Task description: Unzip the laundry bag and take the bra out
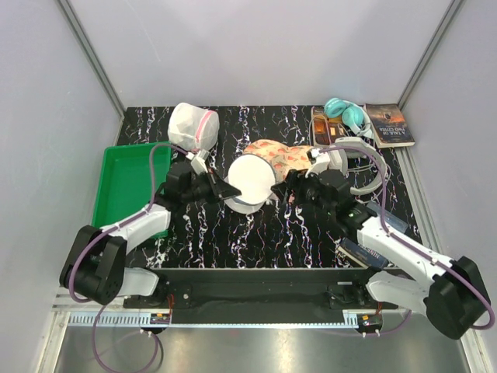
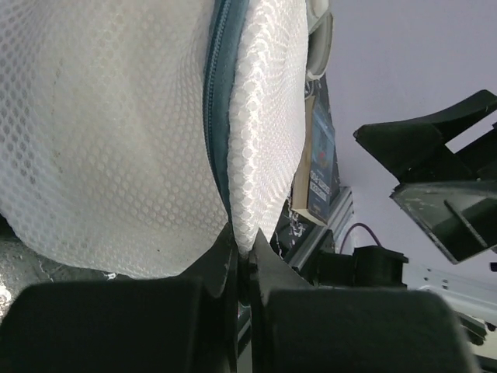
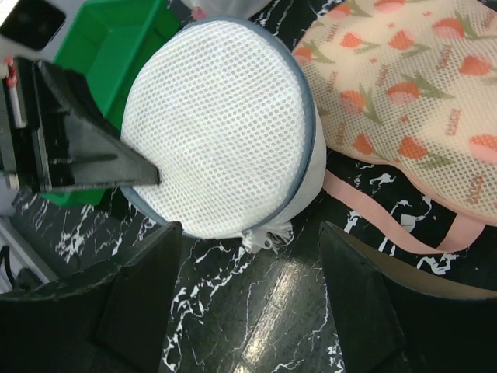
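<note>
— How far along?
— Barely. The laundry bag (image 1: pixel 252 180) sits on the bench (image 1: pixel 256 241), zip (image 2: pixel 216 116) seemingly closed. The left hand (image 2: pixel 245 249) pinches its rim; the right hand (image 3: pixel 248 233) gapes empty beside it. No bra in sight.

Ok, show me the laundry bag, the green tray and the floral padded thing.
laundry bag (image 3: pixel 225 124), right wrist view, centre of the mesh dome.
green tray (image 1: pixel 124 183), top external view, bare floor.
floral item (image 1: pixel 286 156), top external view, patterned fabric.

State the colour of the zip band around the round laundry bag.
Grey-blue zip band on the white mesh laundry bag; best in the left wrist view.
</note>
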Controlling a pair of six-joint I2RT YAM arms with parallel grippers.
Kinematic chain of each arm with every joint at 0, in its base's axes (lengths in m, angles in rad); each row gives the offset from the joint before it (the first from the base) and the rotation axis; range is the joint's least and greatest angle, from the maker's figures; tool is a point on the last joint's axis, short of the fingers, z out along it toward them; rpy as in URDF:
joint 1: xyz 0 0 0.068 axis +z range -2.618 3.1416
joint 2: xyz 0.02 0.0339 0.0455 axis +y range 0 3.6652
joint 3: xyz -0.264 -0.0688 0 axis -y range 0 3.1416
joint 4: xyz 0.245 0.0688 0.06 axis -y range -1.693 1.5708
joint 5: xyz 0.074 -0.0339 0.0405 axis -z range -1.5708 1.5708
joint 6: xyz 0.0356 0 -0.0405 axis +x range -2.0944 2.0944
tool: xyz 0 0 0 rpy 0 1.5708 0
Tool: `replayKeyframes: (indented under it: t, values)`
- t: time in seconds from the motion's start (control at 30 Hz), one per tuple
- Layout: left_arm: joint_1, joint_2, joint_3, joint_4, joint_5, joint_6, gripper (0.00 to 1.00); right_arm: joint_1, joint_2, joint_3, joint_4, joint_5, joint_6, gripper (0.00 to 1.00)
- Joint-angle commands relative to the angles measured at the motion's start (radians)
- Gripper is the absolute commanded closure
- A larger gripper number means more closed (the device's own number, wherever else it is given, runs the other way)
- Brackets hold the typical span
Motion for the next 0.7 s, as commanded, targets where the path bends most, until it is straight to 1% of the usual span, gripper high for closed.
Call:
replayKeyframes:
  t: [0.0,0.1,0.13,0.23,0.27,0.5,0.67]
  values:
    - [0.065,-0.042,0.067,-0.062,0.157,-0.007,1.00,0.012,-0.023,-0.039,0.001,-0.158,-0.210,0.23]
    - [0.088,-0.027,0.097,-0.096,0.202,-0.015,1.00,0.038,0.015,-0.052,0.033,-0.205,-0.236,0.30]
    - [0.091,-0.022,0.105,-0.102,0.225,-0.023,1.00,0.050,0.028,-0.049,0.038,-0.205,-0.256,0.33]
    - [0.105,-0.001,0.105,-0.086,0.268,-0.050,1.00,0.076,0.075,-0.038,0.056,-0.197,-0.288,0.36]
    - [0.108,0.007,0.102,-0.079,0.279,-0.058,1.00,0.081,0.085,-0.033,0.062,-0.194,-0.293,0.39]
    - [0.112,0.030,0.111,-0.089,0.331,-0.054,1.00,0.101,0.140,-0.025,0.113,-0.154,-0.340,0.47]
    - [0.116,0.034,0.126,-0.131,0.345,-0.024,1.00,0.102,0.143,-0.027,0.121,-0.151,-0.368,0.52]
